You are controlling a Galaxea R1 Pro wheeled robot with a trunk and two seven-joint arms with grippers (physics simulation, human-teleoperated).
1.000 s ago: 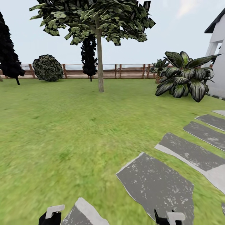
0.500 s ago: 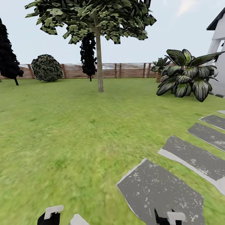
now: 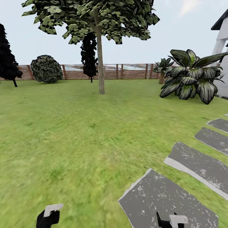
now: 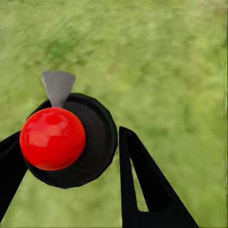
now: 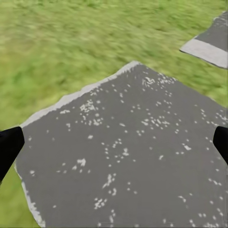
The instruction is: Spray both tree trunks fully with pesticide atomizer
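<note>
- Green lawn runs to a slatted fence; one tree with a bare trunk stands well ahead of both grippers.
- Left gripper has its fingers around a black round thing with a red ball; whether they touch it is unclear.
- Right gripper is spread wide above a grey paving slab.
- Atomizer: the black round thing with the red ball, between the left gripper's fingers.

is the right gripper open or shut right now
Open. In the right wrist view the right gripper has its jaws at opposite edges of the picture, with a grey paving slab showing bare between them and nothing held.
</note>
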